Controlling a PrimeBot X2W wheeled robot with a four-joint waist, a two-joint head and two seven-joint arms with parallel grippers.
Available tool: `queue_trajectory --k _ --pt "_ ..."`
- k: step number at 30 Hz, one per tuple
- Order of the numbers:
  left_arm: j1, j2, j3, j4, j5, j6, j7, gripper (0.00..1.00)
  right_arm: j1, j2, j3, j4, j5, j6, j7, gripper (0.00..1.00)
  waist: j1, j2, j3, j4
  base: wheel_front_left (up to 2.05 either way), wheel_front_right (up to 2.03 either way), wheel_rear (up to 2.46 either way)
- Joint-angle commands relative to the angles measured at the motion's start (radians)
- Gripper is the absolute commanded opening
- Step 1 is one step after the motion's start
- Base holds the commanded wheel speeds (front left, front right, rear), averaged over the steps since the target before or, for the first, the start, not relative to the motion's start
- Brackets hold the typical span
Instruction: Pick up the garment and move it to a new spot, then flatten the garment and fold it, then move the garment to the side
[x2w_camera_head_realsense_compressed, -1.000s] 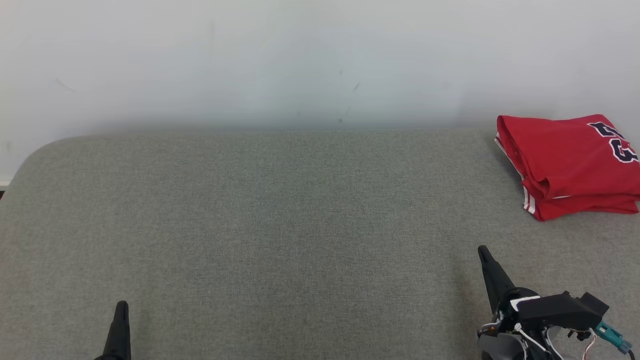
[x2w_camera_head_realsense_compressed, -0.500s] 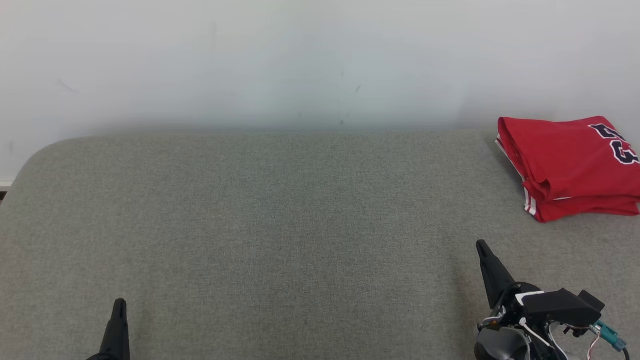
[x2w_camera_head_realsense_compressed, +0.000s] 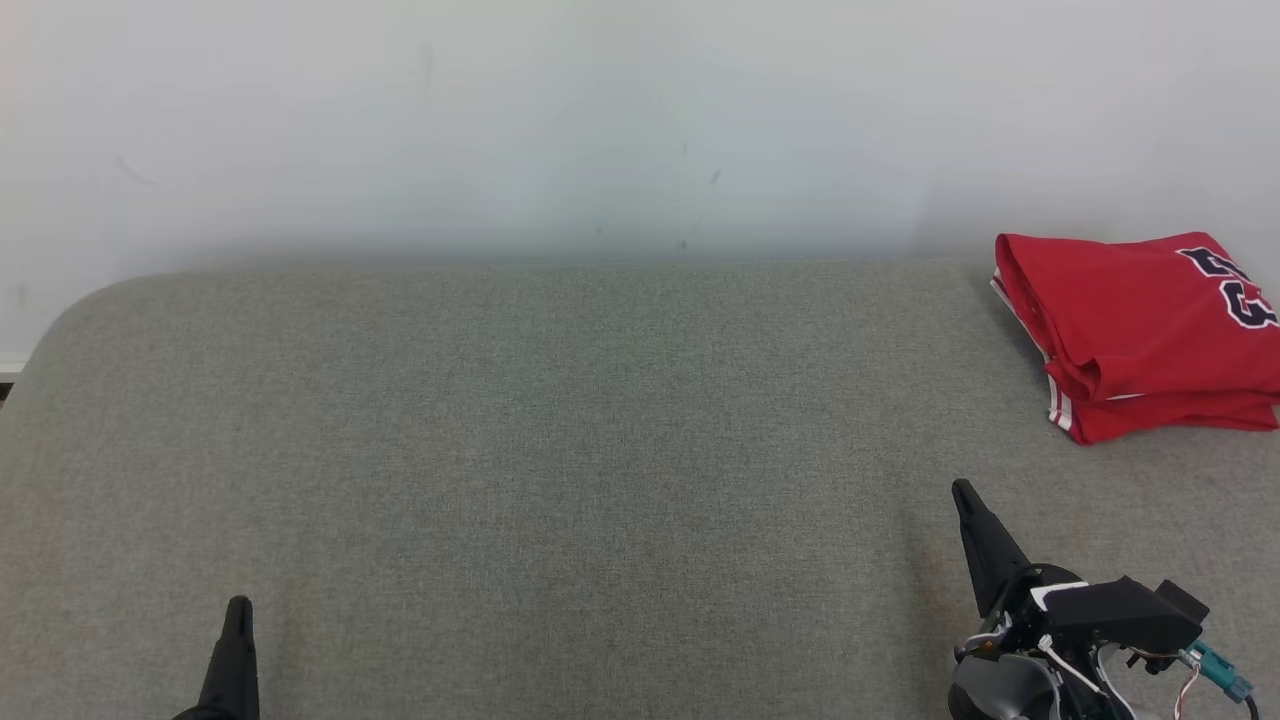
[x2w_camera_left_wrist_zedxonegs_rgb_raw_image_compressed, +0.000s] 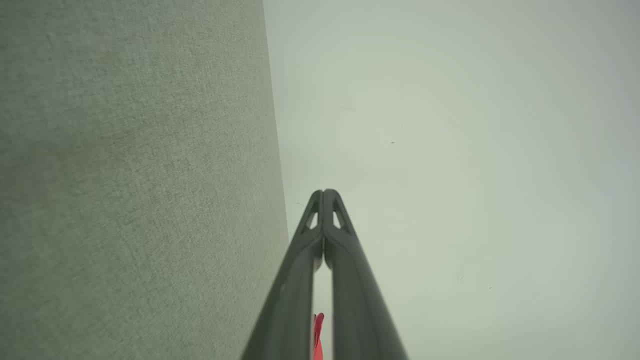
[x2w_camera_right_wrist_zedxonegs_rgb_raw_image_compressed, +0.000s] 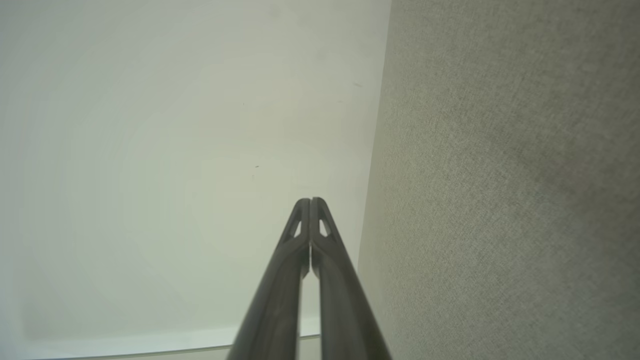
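One: Two grippers are ours. Going left to right, what do we have?

Two: Near left, our left gripper (x2w_camera_head_realsense_compressed: 240, 612), jaws pressed together, holding nothing. Grey upholstered surface (x2w_camera_head_realsense_compressed: 560, 450) spreads across the middle. Near right, our right gripper (x2w_camera_head_realsense_compressed: 964, 492), jaws likewise pressed together. Far right, the garment (x2w_camera_head_realsense_compressed: 1130, 330), red and folded, lies near the pale wall (x2w_camera_head_realsense_compressed: 600, 120), well apart from both grippers.

One: What could go wrong for us?

Two: We judge the folding done. If our right arm swung outward, it could catch the loose layered edge and spoil the fold; thin jersey cloth likely slides.

One: Any writing?

Two: Dark blue letters outlined in white, cut off at the right edge; we cannot read them.
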Motion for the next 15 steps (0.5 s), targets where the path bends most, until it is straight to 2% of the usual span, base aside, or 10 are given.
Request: queue_trajectory --k 1,15 --pt "-0.009 0.005 0.002 -0.003 -0.007 -0.003 0.003 0.0 -0.004 0.001 -0.001 0.002 0.0 0.001 0.002 0.0 0.0 0.0 0.0 0.0 0.0 0.0 0.0" --pt "-0.009 0.005 0.001 -0.003 -0.007 -0.003 0.003 0.0 -0.004 0.001 -0.001 0.002 -0.001 0.001 0.001 0.0 0.0 0.0 0.0 0.0 0.0 0.0 0.0"
